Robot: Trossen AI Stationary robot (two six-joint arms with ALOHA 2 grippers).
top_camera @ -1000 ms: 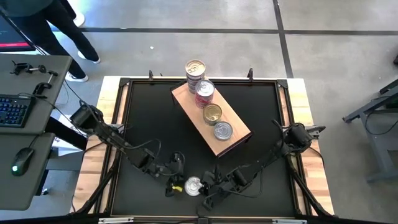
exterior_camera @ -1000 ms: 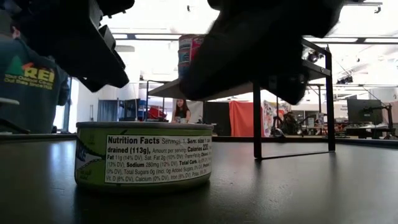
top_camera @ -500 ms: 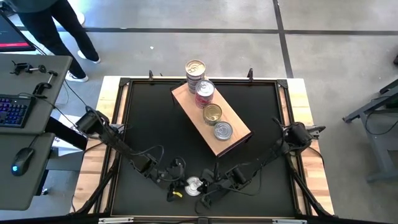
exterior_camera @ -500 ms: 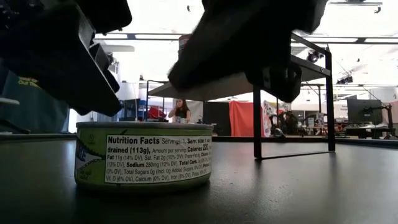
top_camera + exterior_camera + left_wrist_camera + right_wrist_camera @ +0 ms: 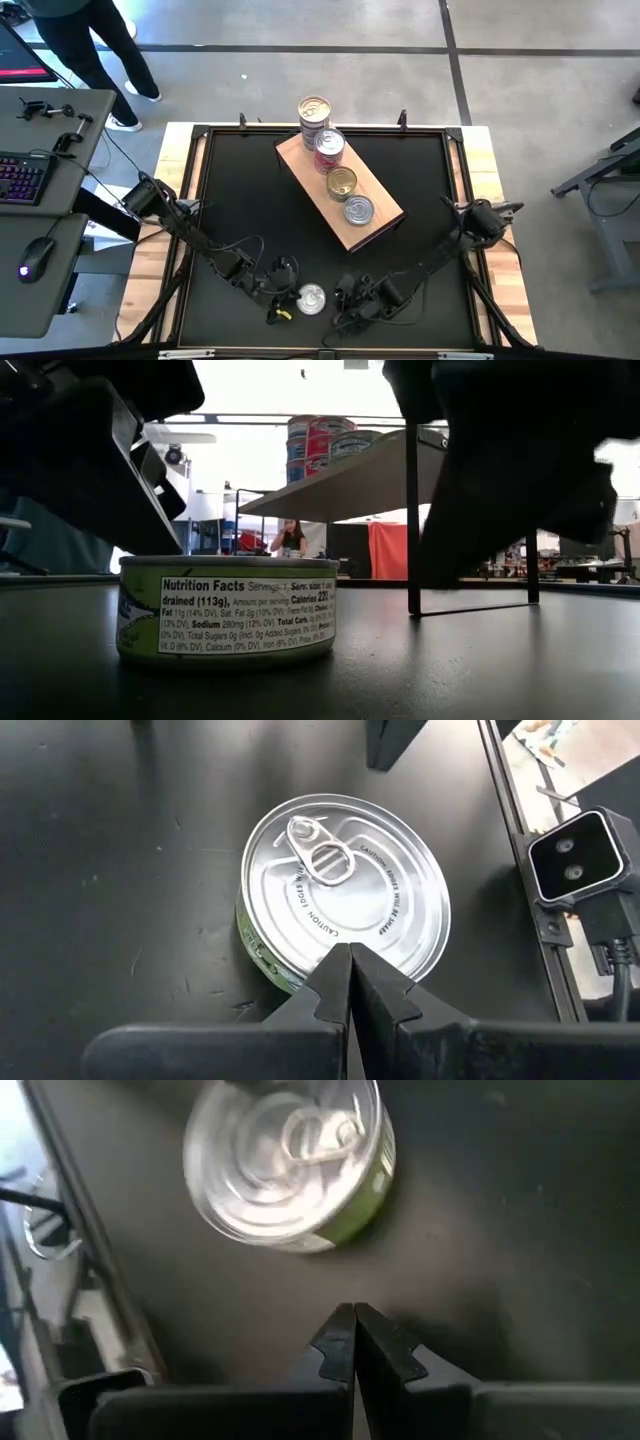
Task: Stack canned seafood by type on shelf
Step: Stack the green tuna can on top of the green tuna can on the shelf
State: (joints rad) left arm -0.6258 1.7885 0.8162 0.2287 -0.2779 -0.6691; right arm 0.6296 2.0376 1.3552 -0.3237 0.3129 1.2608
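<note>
Fingers of the left gripper (image 5: 281, 303) are pressed together, holding nothing, just left of 1 loose tin (image 5: 311, 298) on the black table (image 5: 420, 180) near its front edge. Just right, the right gripper (image 5: 347, 300) is likewise closed and empty. Behind, the shelf (image 5: 375, 225) carries stacked tins (image 5: 328, 146).

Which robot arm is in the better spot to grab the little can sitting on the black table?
Probably the left. The left gripper, shut, sits right at the can rim, while the right gripper, also shut, is clear of it to the side.
</note>
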